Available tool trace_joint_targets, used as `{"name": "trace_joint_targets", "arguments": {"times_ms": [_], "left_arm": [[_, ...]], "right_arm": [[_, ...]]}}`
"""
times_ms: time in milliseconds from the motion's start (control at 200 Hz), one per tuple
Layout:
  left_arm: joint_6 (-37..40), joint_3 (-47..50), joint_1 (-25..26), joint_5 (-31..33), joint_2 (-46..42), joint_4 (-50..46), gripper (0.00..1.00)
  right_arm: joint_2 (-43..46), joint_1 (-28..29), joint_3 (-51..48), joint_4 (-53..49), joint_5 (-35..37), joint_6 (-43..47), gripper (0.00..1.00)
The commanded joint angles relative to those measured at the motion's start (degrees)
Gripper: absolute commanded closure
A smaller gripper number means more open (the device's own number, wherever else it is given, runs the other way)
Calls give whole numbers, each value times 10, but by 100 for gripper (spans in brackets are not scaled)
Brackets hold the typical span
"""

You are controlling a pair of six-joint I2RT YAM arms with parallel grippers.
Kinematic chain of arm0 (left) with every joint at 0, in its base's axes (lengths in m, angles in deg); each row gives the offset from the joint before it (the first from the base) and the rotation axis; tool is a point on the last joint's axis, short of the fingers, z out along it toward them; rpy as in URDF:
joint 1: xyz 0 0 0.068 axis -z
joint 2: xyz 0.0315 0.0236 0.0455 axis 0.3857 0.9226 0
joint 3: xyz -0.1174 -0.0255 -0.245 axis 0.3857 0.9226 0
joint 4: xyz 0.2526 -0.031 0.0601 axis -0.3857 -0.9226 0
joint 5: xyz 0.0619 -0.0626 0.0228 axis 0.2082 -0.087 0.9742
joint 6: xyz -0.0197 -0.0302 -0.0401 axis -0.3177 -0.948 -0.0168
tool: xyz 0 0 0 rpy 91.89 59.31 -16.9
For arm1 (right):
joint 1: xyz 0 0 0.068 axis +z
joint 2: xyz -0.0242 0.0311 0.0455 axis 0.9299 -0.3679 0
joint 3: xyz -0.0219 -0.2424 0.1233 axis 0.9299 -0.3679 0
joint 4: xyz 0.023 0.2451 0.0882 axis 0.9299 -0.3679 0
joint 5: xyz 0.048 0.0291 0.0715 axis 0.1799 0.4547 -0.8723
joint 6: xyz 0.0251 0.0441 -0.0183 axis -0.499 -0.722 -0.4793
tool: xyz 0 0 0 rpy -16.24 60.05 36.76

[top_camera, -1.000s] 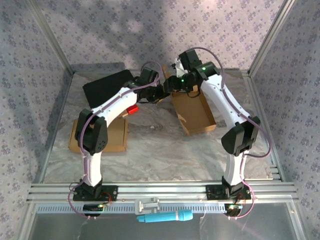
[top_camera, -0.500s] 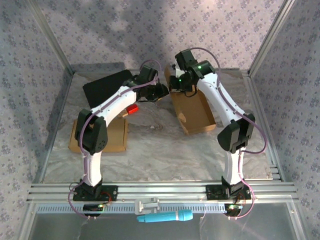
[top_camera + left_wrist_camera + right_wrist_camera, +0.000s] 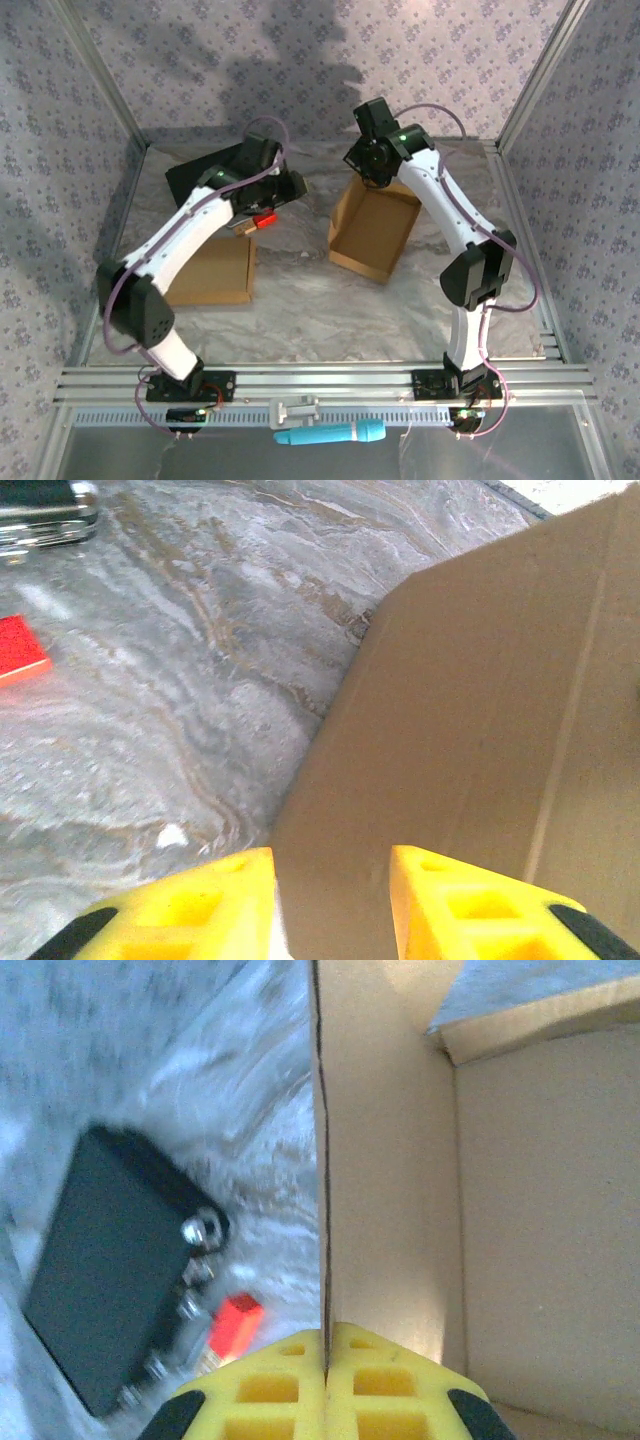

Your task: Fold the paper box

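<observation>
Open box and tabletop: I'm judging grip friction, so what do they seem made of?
Open box: brown cardboard, matte, with a thin raw edge in the right wrist view. Tabletop: grey veined, marble-like surface with slight sheen; stone or printed sheet, unclear.

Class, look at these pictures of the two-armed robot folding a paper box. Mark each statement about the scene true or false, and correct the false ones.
1. The right pincer is shut on a wall of the paper box. True.
2. The paper box lies completely flat on the table. False: its walls stand up and its top is open.
3. The red object lies inside the paper box. False: it lies on the table outside the box, close to the black case.
4. The left pincer is open, its yellow tips apart. True.
</observation>
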State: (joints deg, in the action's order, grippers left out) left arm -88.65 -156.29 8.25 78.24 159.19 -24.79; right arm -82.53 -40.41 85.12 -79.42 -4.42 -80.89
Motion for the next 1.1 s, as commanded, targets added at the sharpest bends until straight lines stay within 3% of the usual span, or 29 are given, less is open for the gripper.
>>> {"name": "trace_joint_targets", "arguments": {"times_ms": [0, 250, 520, 680, 834, 974, 1094], "left_arm": [[32, 53, -11, -4, -42, -41, 64], [134, 106, -44, -52, -89, -56, 59], [313, 123, -48, -63, -93, 49, 56], [397, 156, -35, -66, -103, 54, 55], [436, 178, -15, -33, -115, 88, 53], [467, 155, 7, 52, -82, 95, 46], [489, 159, 20, 107, -71, 140, 46]], "right_arm": [[-3, 25, 48, -57, 131, -244, 100], [-142, 36, 286, -215, 153, -351, 100], [-142, 37, 251, -205, 147, -360, 100], [-140, 34, 230, -185, 145, -348, 100], [-141, 29, 230, -181, 136, -340, 100], [-135, 25, 230, -180, 131, -332, 100], [-130, 23, 229, -180, 127, -329, 100]]}}
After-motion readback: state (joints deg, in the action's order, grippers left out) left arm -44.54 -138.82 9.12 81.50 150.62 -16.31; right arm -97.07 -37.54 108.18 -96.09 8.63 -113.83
